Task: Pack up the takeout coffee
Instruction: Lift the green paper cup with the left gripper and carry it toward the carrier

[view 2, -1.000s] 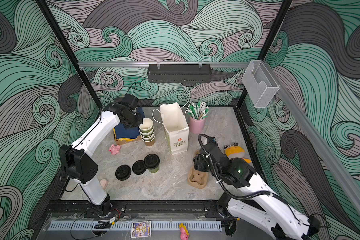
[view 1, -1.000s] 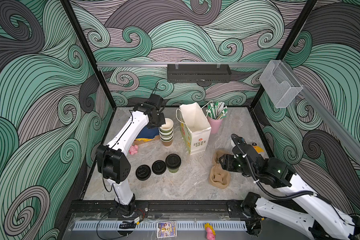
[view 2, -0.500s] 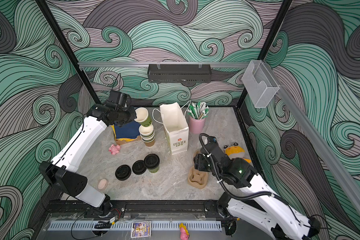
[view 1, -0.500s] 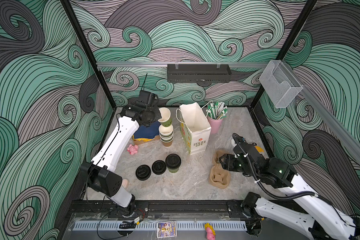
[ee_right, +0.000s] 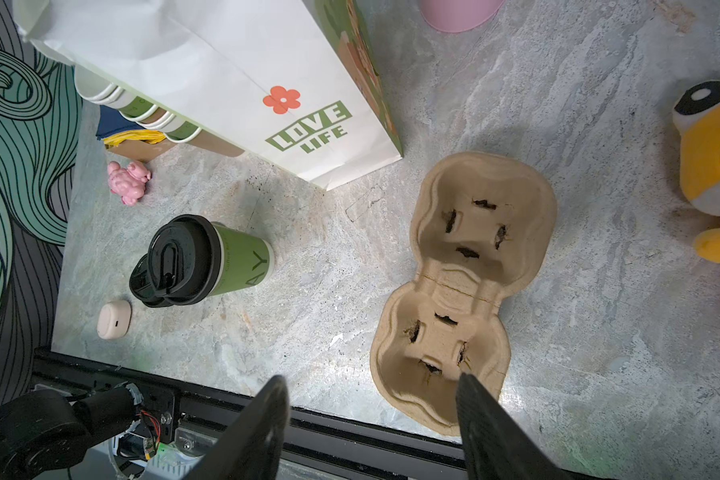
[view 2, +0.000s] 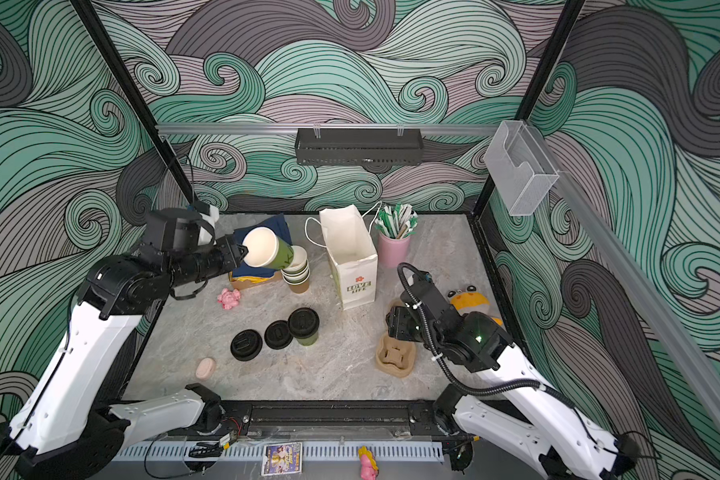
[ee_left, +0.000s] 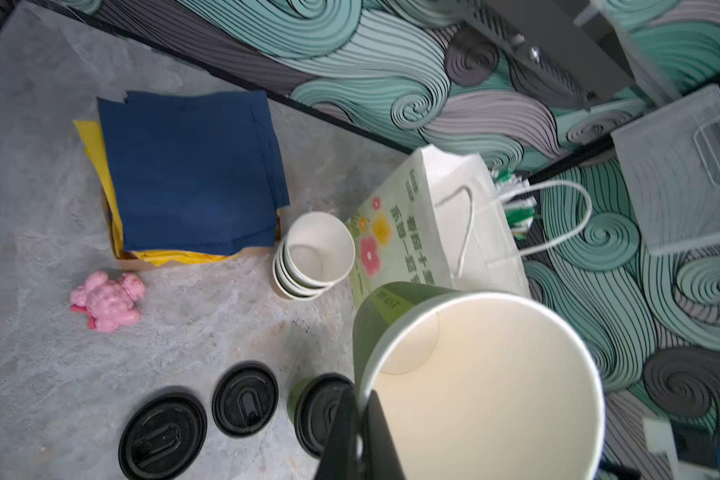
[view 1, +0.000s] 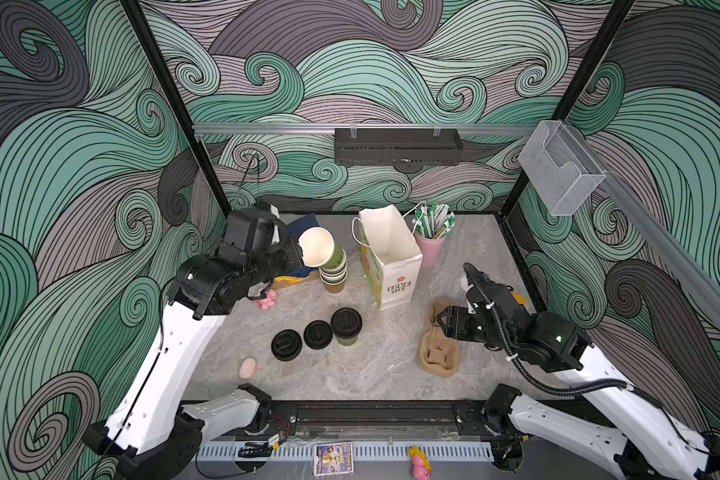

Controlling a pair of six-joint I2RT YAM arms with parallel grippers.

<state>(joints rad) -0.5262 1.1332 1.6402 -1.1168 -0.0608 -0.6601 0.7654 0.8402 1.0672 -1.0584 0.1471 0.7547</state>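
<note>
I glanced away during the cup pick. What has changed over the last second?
The left gripper, shut on the rim of one green cup, has lifted it off the cup stack and tipped it sideways, mouth toward the arm. The right gripper stayed open over the pulp carrier; the lidded cup, loose lids and bag did not move.

olive-green cup (view 1: 323, 251), black lid (view 1: 286, 344), brown carrier (view 1: 439, 353)
</note>
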